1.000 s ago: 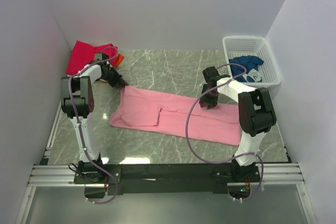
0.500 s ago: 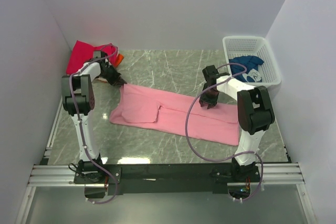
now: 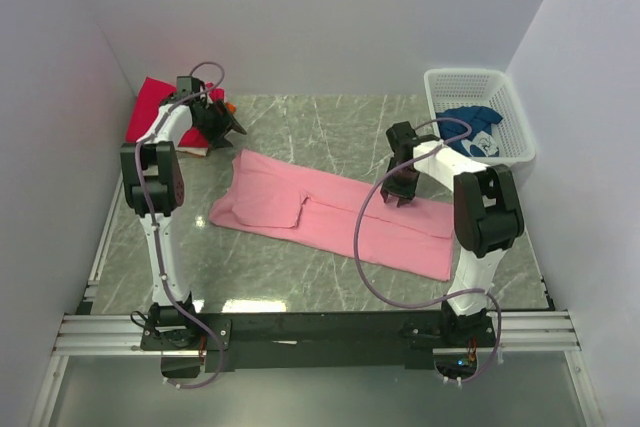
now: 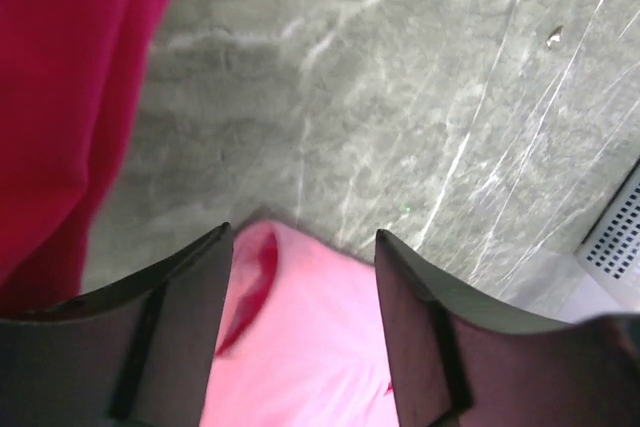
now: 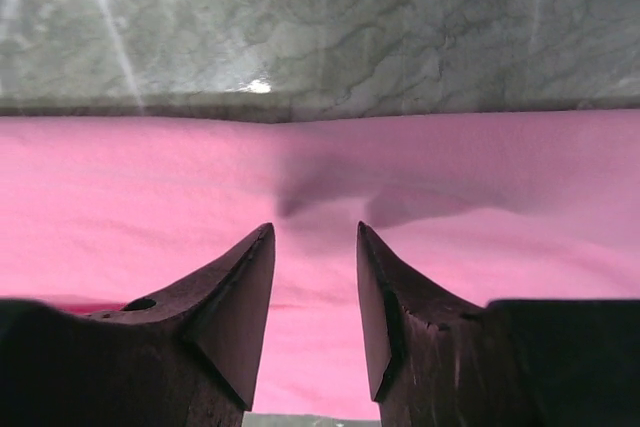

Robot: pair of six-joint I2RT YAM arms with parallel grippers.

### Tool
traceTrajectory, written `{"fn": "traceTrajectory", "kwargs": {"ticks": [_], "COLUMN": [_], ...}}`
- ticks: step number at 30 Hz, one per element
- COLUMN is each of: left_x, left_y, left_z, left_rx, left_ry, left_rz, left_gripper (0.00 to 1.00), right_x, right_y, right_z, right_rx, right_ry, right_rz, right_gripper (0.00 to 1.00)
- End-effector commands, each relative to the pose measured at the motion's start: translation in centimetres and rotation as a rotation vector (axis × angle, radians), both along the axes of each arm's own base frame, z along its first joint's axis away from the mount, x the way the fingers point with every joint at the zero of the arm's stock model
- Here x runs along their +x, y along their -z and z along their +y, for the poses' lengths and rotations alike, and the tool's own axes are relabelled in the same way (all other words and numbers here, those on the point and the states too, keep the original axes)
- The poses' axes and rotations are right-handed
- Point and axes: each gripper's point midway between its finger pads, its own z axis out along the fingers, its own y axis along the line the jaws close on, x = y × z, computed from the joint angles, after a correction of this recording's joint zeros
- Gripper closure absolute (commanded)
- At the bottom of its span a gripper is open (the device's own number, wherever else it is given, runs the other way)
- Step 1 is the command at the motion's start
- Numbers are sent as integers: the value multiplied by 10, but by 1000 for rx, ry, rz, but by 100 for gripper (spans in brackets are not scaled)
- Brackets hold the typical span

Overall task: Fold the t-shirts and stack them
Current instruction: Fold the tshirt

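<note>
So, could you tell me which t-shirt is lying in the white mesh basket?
The dark blue t-shirt with white print; the light pink, magenta-red and orange t-shirts lie on the table.

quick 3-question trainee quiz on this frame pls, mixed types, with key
1. True or false: the blue tee lies in the basket.
2. The pink tee is: A) in the basket, B) lying on the table, C) lifted by both arms.
3. What do the left fingers hold?
Key: 1 true; 2 B; 3 nothing, they stand open.
</note>
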Motion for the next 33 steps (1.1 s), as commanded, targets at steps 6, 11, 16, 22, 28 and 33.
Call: {"fn": "traceTrajectory", "kwargs": {"ticks": [6,11,16,22,28,33], "left_x": [-24,-50,-85,-130,-155,-142], "left_y": [-78,-74,-42,-5,26,41], "left_z": [-28,-62,-86,-91,-88,-77], "left_rx": [182,199,111,79,82,168], "left_ry": [5,79,152,197,211,216], "left_rz": [-124,-111,-1,117,182,154], "left_gripper": [30,26,29,30,29,29], "right_x": [7,-5,-12,-23,-40,-60], "right_y": [-34,-19,-9,-4,4,12], "right_z": [-6,-2,5,8,11,16], "right_rx": [-18,6,52,55,53,59], "right_ry": [-69,-103,-92,-95,-94,-105], "right_rz": [-49,6,31,63,98,127], "right_gripper": [54,55,57,58,58,62]}}
